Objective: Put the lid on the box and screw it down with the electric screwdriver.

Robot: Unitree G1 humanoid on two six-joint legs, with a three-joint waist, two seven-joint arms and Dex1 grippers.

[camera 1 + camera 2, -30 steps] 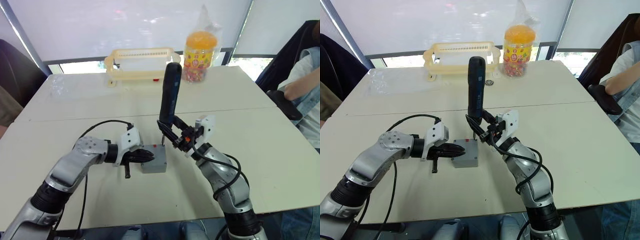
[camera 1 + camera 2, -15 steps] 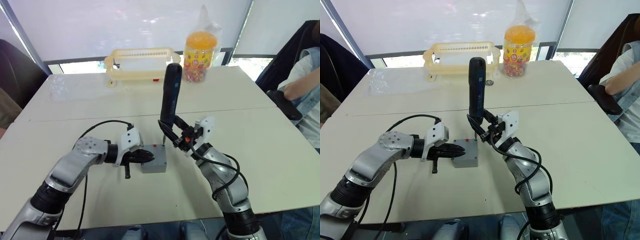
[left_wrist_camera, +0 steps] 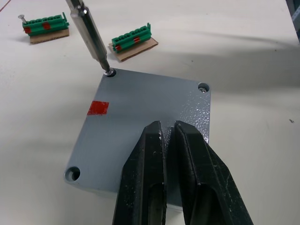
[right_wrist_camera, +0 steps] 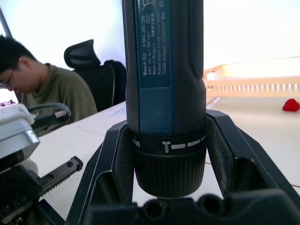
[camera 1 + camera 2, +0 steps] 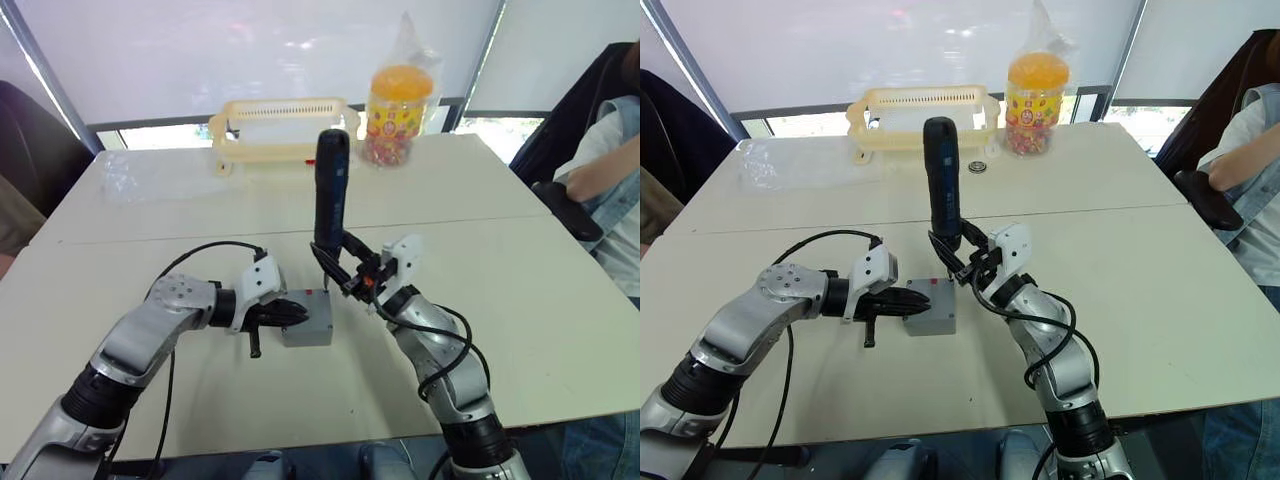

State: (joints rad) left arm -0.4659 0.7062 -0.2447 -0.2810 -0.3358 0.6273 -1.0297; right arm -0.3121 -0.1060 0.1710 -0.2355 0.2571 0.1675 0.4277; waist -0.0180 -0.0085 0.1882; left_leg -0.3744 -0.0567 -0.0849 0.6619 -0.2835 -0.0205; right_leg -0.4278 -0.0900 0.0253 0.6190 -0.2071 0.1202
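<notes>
Electric screwdriver (image 5: 331,190) upright in right hand (image 5: 347,277)

Two head views look forward and down from above the near edge of the white table (image 5: 520,300), side by side; both take in the whole tabletop out to the cream slotted plastic basket (image 5: 280,128) and the orange-lidded sweets jar (image 5: 1037,90) at the far edge. The left wrist view sits very close, looking steeply down along the left gripper (image 3: 168,136) onto the flat grey plastic lid (image 3: 140,131). The right wrist view looks almost level across the table, tight against the black-and-blue pen-shaped electric screwdriver (image 4: 164,93), sharing the basket with the head views.
</notes>
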